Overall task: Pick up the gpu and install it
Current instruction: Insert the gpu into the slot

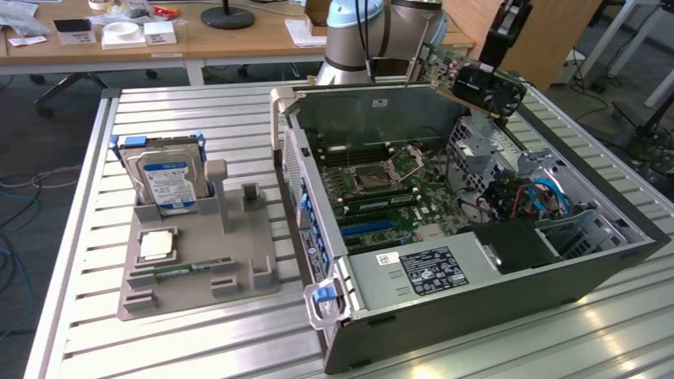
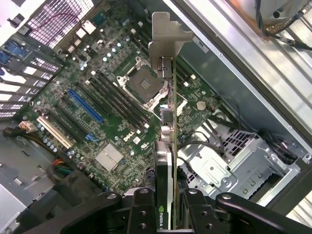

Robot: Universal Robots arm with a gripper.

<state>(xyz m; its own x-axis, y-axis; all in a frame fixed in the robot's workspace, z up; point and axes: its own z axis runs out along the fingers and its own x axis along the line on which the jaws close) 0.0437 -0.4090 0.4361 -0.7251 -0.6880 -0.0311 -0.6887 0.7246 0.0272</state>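
Wrist view: the tool (image 2: 169, 199) is clamped on one end of the gpu (image 2: 171, 131). The card is seen edge-on, its long axis running straight away from the tool and ending in a metal bracket (image 2: 165, 39). It hangs in the air over the motherboard (image 2: 112, 122) of the open computer case (image 1: 474, 316), which stands on the counter (image 1: 189, 339).

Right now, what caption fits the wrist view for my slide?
The gripper holds the gpu edge-on above the motherboard.
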